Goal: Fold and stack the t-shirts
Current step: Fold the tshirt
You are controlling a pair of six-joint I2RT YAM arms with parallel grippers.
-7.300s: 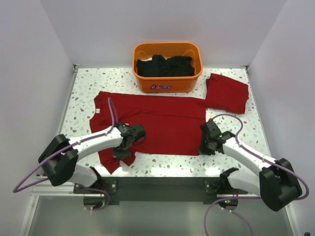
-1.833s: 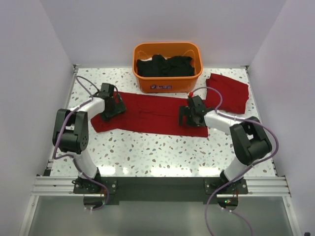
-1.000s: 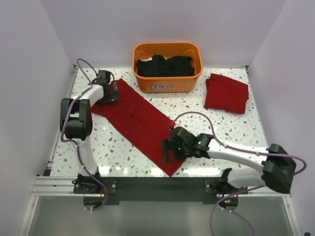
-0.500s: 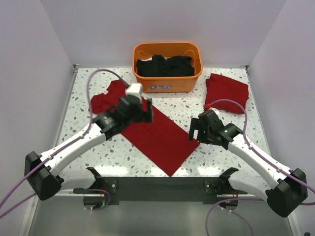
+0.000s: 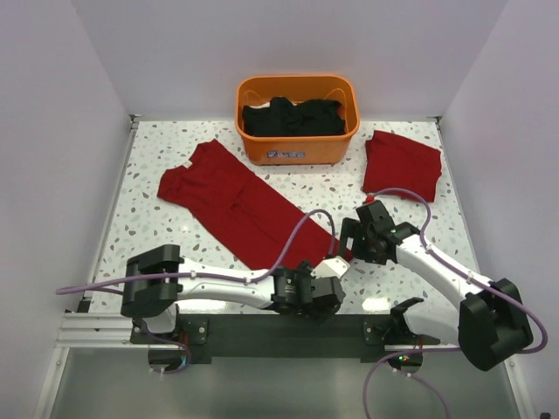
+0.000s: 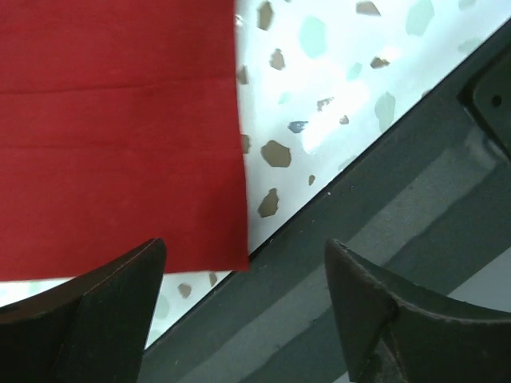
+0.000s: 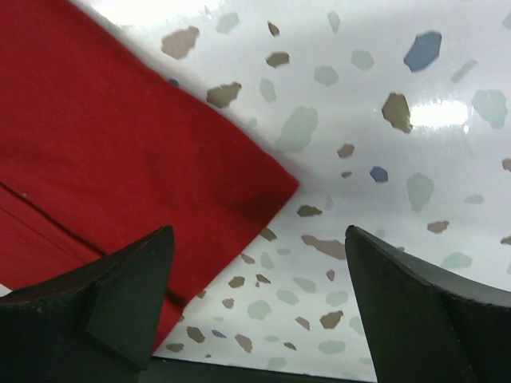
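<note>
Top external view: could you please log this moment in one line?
half-folded t-shirt: diagonal, flat | folded t-shirt: beside orange basket | left tool: open, empty | right tool: open, empty

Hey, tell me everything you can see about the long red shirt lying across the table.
The shirt is dark-red soft cloth, folded lengthwise into a long band with creases running along it. It lies flat and diagonal on the table, sleeve end far left near the basket, hem at the near edge. The open left pincer and right pincer hover over its hem corners; neither grips it.
</note>
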